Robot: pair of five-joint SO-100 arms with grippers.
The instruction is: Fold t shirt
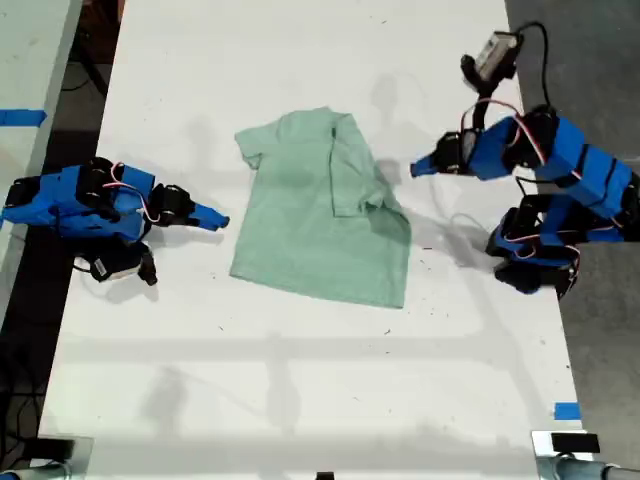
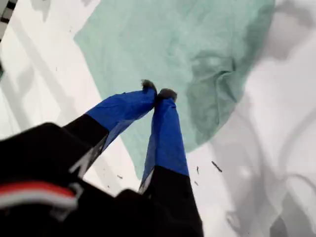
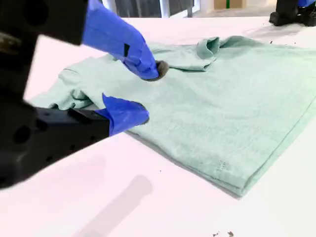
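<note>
The pale mint-green t shirt (image 1: 300,220) lies flat near the middle of the white table (image 1: 300,400), its side toward the exterior view's right folded inward over the body. My first gripper (image 1: 416,168) belongs to the raised arm at the exterior view's right. It hovers shut (image 2: 158,92) near the shirt's (image 2: 173,44) folded edge, with nothing between its tips. My second gripper (image 1: 212,218) lies low on the table at the exterior view's left. Its jaws are open (image 3: 147,93) just at the shirt's (image 3: 222,108) near edge, holding no cloth.
The first arm's base (image 3: 296,11) shows beyond the shirt in the second wrist view. Blue tape (image 1: 567,411) marks the table's front corner at the exterior view's right. A second table with blue tape (image 1: 20,117) stands across a dark gap at that view's left.
</note>
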